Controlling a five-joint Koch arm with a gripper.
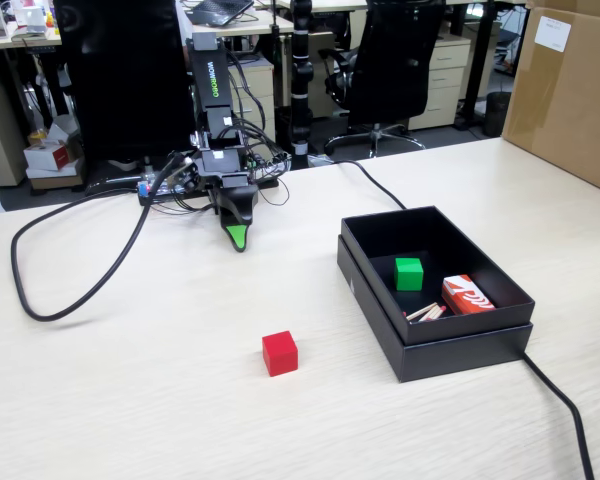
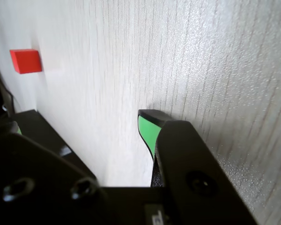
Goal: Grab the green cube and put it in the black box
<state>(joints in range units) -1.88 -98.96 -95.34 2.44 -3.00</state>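
The green cube (image 1: 409, 273) sits on the floor of the black box (image 1: 450, 352), right of the table's middle in the fixed view. My gripper (image 1: 238, 238) hangs tip-down just above the table at the arm's base, far to the left of the box and touching nothing. It looks like a single wedge with a green tip. The wrist view shows one green-padded fingertip (image 2: 147, 127) over bare table, with the other jaw hidden behind the dark housing. A corner of the black box (image 2: 42, 133) shows at the wrist view's left.
A red cube (image 1: 280, 353) (image 2: 25, 61) lies on the table in front of the arm. Inside the box are a red-and-white carton (image 1: 467, 295) and some wooden sticks (image 1: 427, 313). Black cables (image 1: 70, 290) loop at the left and run past the box. A cardboard carton (image 1: 570, 90) stands at the back right.
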